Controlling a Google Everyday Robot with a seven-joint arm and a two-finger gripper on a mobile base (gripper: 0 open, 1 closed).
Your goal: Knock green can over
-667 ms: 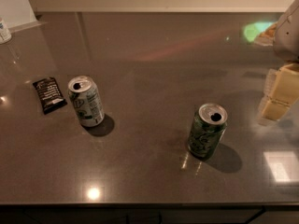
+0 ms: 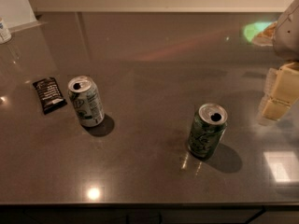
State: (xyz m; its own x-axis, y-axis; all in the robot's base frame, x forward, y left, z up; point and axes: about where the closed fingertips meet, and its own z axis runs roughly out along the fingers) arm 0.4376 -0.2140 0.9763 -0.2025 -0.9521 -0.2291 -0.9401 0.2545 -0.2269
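1. The gripper (image 2: 274, 104) hangs at the right edge of the camera view, above the dark countertop (image 2: 149, 55), with its pale cream blocks pointing down and slightly left.
2. Above it, a rounded grey part of the arm (image 2: 288, 31) runs out of the upper right corner.
3. Whether the gripper is spread or pressed together cannot be told; it holds nothing that can be seen.
4. The gripper is to the right of the green can (image 2: 207, 130) and apart from it, not touching.
5. The green can stands upright on the countertop, right of centre and toward the near edge, casting a shadow to its right.
6. Its body is dark green with pale swirling markings, and its silver top shows a dark pull-tab hole.
7. A silver-white can (image 2: 86, 101) with green print stands upright well to the left, its top also opened.
8. What is inside either can cannot be seen; the holes are simply dark.
9. A black packet (image 2: 49, 94) with white print lies flat just left of the silver-white can.
10. A small white container (image 2: 3, 30) is cut off by the left edge, far back.
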